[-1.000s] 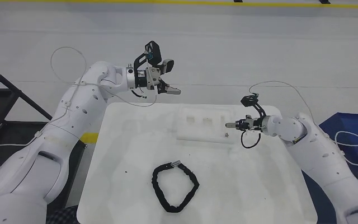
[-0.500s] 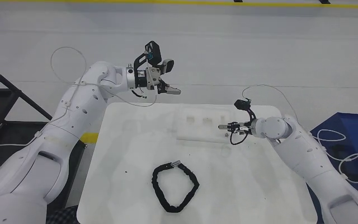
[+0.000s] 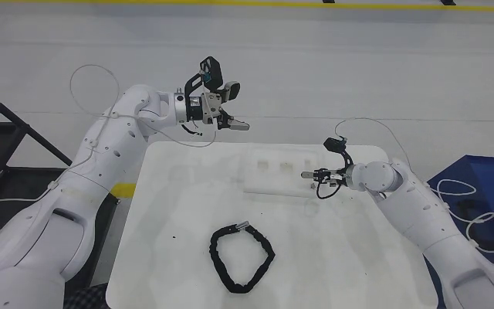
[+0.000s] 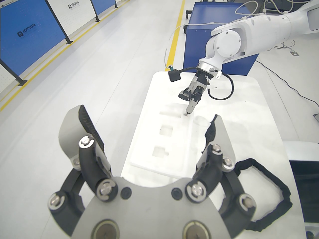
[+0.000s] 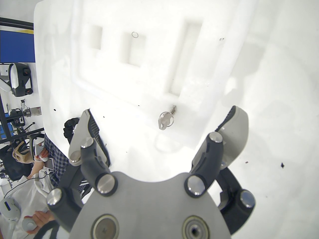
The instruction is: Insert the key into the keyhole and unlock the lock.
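Jaws of both grippers stand spread, and neither holds anything. Nearest the robot, the black chain lock (image 3: 241,259) lies coiled in a loop on the white table (image 3: 170,232), untouched and well apart from either arm. Farther in, the white foam tray (image 3: 262,181) sits with three recesses. The key (image 5: 165,120), on its small ring, rests on the tray's rim, just beside the end of the long recess. Whether it lies flat or is stuck into the foam cannot be determined. The right gripper (image 3: 307,175) hovers just above the key, with one finger to each side and no contact. Farthest out, the left gripper (image 3: 241,124) hangs beyond the table's far edge, near its corner. Judged step: acquisition of the key; insertion is not yet begun. The next move calls for a short descent and a close on the key's head, leaving the blade free. A likely requirement afterwards is that the left gripper steadies the lock.
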